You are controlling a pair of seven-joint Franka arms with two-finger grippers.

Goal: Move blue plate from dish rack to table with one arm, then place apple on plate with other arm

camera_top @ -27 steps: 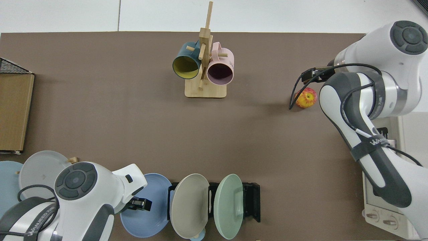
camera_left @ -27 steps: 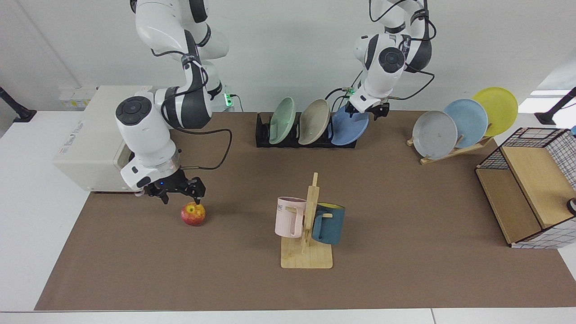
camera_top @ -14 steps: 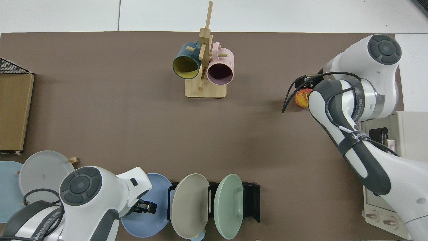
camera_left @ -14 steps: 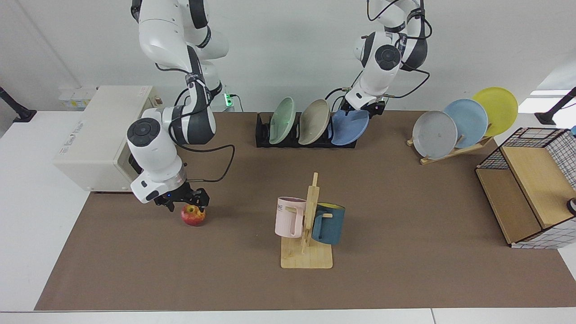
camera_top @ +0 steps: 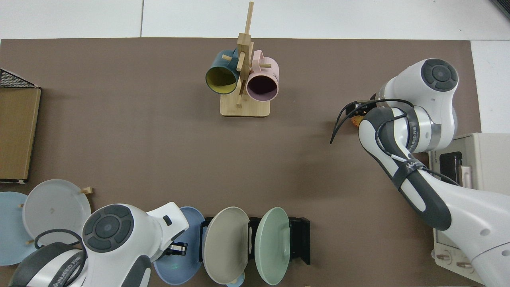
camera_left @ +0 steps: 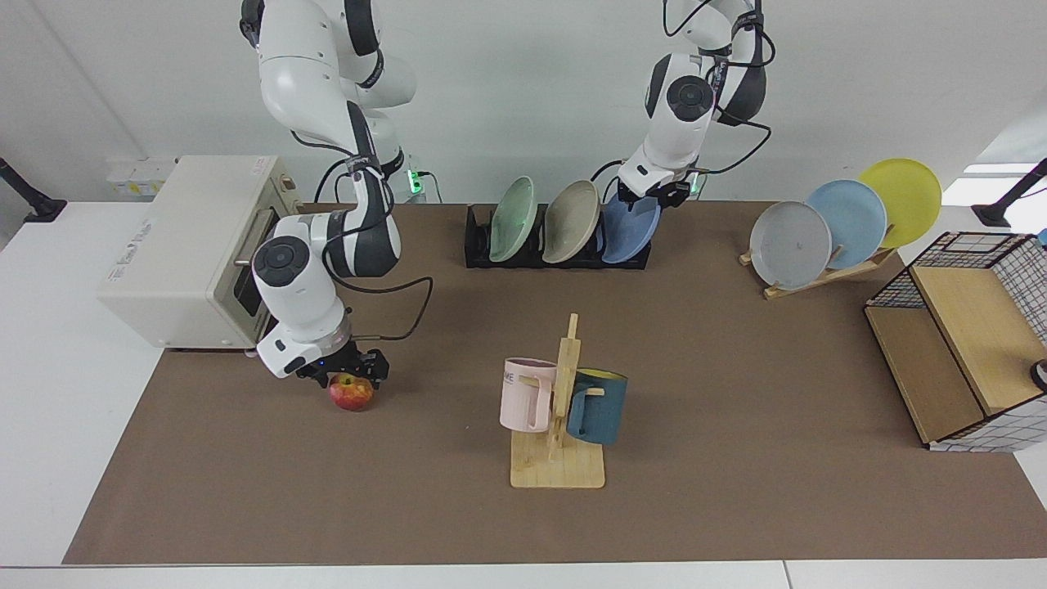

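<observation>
Apple [camera_left: 352, 394] is half-hidden under right gripper [camera_left: 350, 375]; left gripper [camera_left: 652, 196] meets blue plate [camera_left: 628, 233]; jaws unreadable.

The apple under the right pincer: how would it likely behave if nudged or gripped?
The apple is round and sits loose on the flat mat, so a sideways nudge would probably roll it. Its skin looks smooth, so the right pincer, directly over it, might slip off-centre. It likely stays rigid when squeezed.
</observation>
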